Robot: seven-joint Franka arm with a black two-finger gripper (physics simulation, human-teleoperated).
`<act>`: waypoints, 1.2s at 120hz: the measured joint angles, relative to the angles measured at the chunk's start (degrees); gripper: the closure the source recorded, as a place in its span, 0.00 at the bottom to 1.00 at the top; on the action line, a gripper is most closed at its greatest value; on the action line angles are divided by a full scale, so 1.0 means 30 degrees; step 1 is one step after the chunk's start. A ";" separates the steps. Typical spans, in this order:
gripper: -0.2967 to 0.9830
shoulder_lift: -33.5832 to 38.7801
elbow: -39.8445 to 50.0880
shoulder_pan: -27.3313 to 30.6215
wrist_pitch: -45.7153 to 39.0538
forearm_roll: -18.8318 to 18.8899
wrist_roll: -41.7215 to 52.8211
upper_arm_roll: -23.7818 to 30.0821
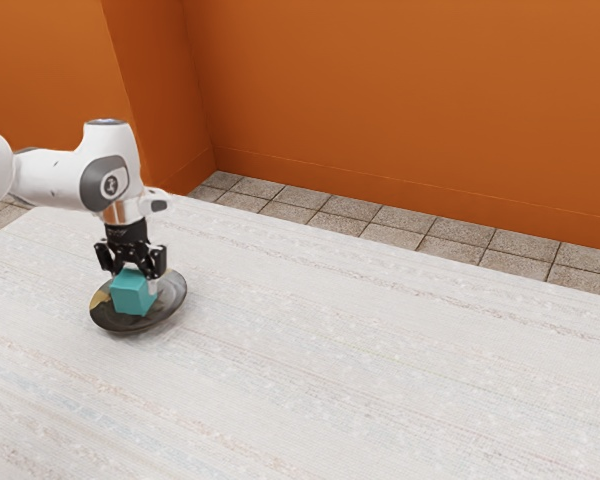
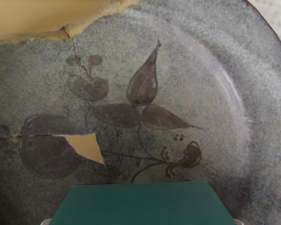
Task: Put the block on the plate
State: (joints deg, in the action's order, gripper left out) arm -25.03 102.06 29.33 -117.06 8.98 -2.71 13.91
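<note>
Teal block point(image 1: 132, 297) is at the left of the exterior view, over the dark plate point(image 1: 171, 300); the gripper point(image 1: 134, 279) clamps it. Whether it touches the plate, I cannot tell. Wrist view: the block is between both fingertips, before painted leaves point(image 2: 143, 84).

Teal block point(image 1: 131, 298), dark grey plate point(image 2: 210, 103) with brownish leaf motifs point(image 2: 143, 84) and tan patches point(image 2: 37, 16), orange wall point(image 1: 410, 90)

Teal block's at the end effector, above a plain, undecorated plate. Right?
Not plain: the wrist view shows dark leaf motifs on the plate. Teal block at the end effector, above the plate, is right.
</note>
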 joint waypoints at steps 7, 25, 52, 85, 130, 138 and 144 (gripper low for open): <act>0.47 -0.0273 -0.0205 0.0189 0.0093 0.0180 0.0115 0.0130; 0.43 -0.0602 -0.0522 0.0295 0.0268 0.0371 0.0403 0.0188; 0.30 -0.0450 -0.0717 0.0453 0.0814 0.0381 0.0908 0.0213; 0.25 0.0439 -0.1177 0.0381 0.1992 0.0360 0.1422 0.0499; 0.23 0.3695 -0.3530 -0.1329 0.4701 -0.0491 0.2224 0.0518; 0.23 0.3778 -0.4852 -0.2705 0.5611 -0.0550 0.2333 -0.0076; 0.23 0.3819 -0.5663 -0.4104 0.6253 -0.0572 0.2405 -0.1058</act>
State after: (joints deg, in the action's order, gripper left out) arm -13.57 85.07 17.02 -98.30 7.26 4.51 10.73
